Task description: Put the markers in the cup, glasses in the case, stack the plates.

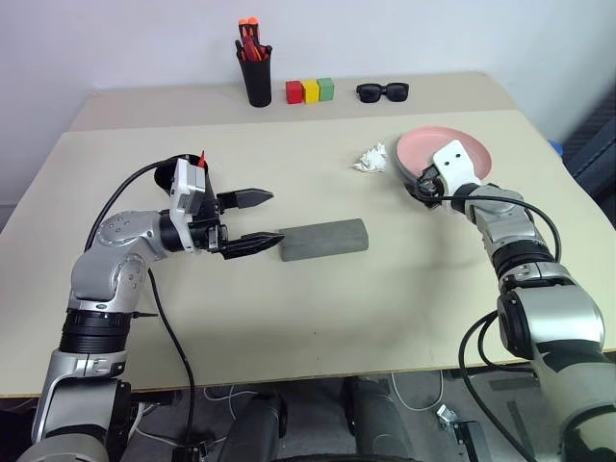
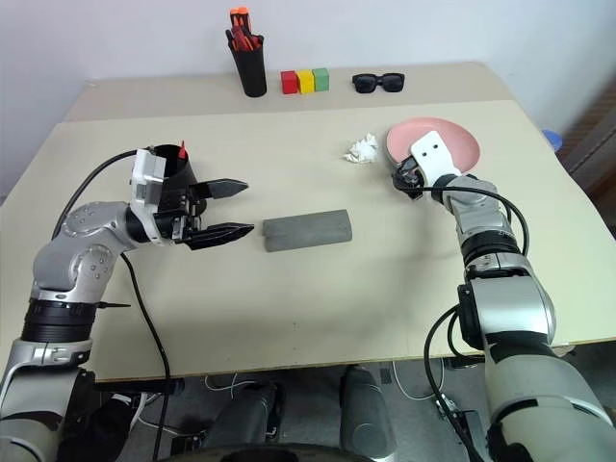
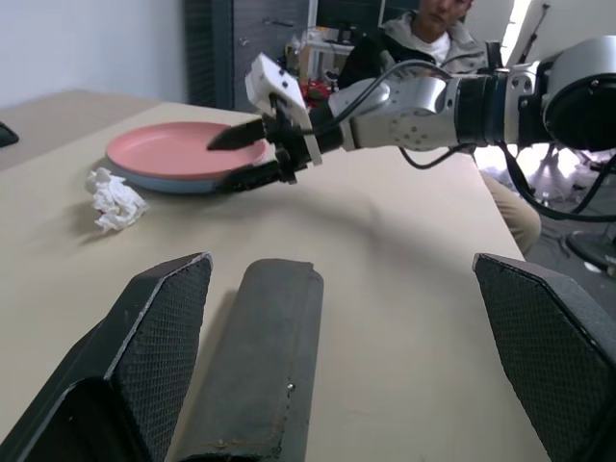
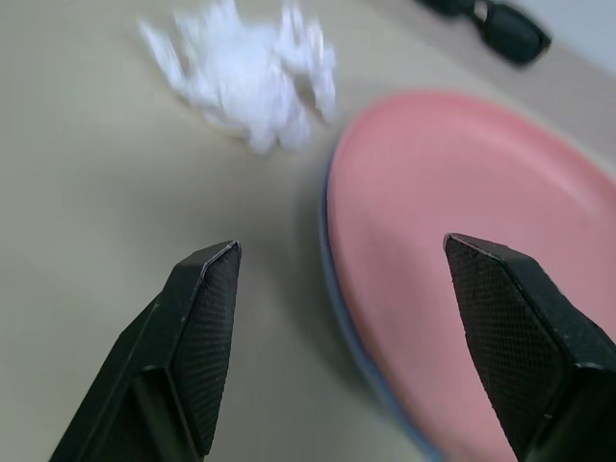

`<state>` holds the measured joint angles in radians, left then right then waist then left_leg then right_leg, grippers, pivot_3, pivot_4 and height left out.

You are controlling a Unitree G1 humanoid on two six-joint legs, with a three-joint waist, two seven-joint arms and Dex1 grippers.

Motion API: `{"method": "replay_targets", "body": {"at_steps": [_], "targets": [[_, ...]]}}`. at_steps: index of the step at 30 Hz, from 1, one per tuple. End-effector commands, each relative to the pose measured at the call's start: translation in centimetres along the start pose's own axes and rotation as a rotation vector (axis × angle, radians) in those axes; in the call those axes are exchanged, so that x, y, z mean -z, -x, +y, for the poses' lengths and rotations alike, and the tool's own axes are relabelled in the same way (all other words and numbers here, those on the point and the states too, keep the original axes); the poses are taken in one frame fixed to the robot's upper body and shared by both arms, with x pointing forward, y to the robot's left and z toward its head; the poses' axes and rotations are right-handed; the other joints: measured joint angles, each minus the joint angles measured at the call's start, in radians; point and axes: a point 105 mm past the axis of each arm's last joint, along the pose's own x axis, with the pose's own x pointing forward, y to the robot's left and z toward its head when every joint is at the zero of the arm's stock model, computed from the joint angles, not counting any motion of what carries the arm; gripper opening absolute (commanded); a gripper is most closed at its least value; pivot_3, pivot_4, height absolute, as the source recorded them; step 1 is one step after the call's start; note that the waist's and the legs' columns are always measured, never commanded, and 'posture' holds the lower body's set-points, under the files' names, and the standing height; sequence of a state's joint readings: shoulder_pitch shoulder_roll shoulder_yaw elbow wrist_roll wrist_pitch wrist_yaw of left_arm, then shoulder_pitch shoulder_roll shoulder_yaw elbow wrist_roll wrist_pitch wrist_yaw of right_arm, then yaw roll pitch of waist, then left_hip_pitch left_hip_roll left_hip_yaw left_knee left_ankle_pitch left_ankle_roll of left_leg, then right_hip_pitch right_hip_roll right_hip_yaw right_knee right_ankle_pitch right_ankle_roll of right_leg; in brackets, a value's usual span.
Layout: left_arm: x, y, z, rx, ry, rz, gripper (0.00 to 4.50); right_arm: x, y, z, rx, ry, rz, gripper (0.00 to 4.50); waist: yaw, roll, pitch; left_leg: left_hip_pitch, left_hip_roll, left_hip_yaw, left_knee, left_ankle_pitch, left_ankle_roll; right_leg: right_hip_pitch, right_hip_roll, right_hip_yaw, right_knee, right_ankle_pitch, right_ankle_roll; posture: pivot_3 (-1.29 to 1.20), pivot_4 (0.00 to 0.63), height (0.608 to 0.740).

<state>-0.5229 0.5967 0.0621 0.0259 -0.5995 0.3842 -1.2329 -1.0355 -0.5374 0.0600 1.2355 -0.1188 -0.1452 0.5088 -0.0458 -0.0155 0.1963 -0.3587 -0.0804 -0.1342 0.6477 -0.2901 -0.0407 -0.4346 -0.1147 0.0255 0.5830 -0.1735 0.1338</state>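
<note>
Plates (image 1: 460, 151) stacked at table's 2 o'clock, pink over blue, likely stiff, light, slick-rimmed, best pinched at near edge; right gripper (image 4: 342, 318) spread, straddling that rim, empty; left gripper (image 1: 252, 221) released beside closed felt case (image 1: 322, 239), centre.

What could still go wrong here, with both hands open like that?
1. The right hand sits at the rim of the pink plate, stacked on the blue plate; pulling back carelessly might shift the stack.
2. The left hand hovers open at the end of the case and could nudge it along the table.
</note>
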Motion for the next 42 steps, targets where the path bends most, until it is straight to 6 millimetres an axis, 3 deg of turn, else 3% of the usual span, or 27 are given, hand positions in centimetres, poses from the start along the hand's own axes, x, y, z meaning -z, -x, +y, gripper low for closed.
{"method": "replay_targets", "body": {"at_steps": [1,3,8,21,27,33,42], "targets": [[-1.4,-0.3,-0.2,0.01,-0.049,-0.022,4.5,-0.5,-0.1,-1.0,0.049,0.025,0.033,3.19,0.0,0.0,0.0,0.0,0.0,0.0,0.0,0.0,0.0,0.0,0.0,0.0,0.0,0.0,0.0,0.0,0.15,0.74],[-1.5,-0.3,-0.2,0.005,-0.052,-0.022,4.5,-0.2,-0.1,-1.3,0.071,0.015,0.064,2.54,0.0,0.0,0.0,0.0,0.0,0.0,0.0,0.0,0.0,0.0,0.0,0.0,0.0,0.0,0.0,0.0,0.15,0.74],[-1.7,-0.2,-0.4,-0.012,-0.053,-0.024,4.5,0.1,0.0,-1.5,0.086,0.046,0.089,0.03,0.0,0.0,0.0,0.0,0.0,0.0,0.0,0.0,0.0,0.0,0.0,0.0,0.0,0.0,0.0,0.0,0.15,0.74],[-1.7,0.0,-0.4,-0.028,-0.051,-0.028,4.5,-1.0,0.7,-0.9,-0.106,0.089,0.067,0.03,-0.001,0.0,0.0,0.001,0.0,0.0,0.0,0.0,0.0,0.001,0.0,0.0,0.0,0.0,0.0,0.0,0.15,0.74],[-1.6,0.0,-0.5,-0.029,-0.049,-0.032,4.5,-2.2,4.5,-2.7,-0.264,0.197,0.075,0.03,0.004,0.0,0.0,0.001,0.0,0.0,0.0,-0.001,0.001,0.001,0.0,0.0,0.0,0.0,0.0,0.0,0.15,0.74],[-1.5,0.2,-0.5,-0.034,-0.048,-0.039,4.5,-1.7,10.4,-1.2,-0.451,0.288,0.138,0.03,0.008,0.0,0.0,0.0,0.0,0.0,0.0,-0.001,0.001,0.0,0.0,0.0,0.001,0.0,0.0,0.0,0.15,0.74],[-2.1,0.4,-0.6,-0.005,-0.031,-0.073,4.5,-0.5,12.5,2.1,-0.463,0.342,0.115,0.03,0.007,0.001,0.0,0.001,0.001,0.001,0.003,-0.001,0.001,0.002,0.0,0.001,0.003,0.0,0.0,0.0,0.15,0.74]]}}
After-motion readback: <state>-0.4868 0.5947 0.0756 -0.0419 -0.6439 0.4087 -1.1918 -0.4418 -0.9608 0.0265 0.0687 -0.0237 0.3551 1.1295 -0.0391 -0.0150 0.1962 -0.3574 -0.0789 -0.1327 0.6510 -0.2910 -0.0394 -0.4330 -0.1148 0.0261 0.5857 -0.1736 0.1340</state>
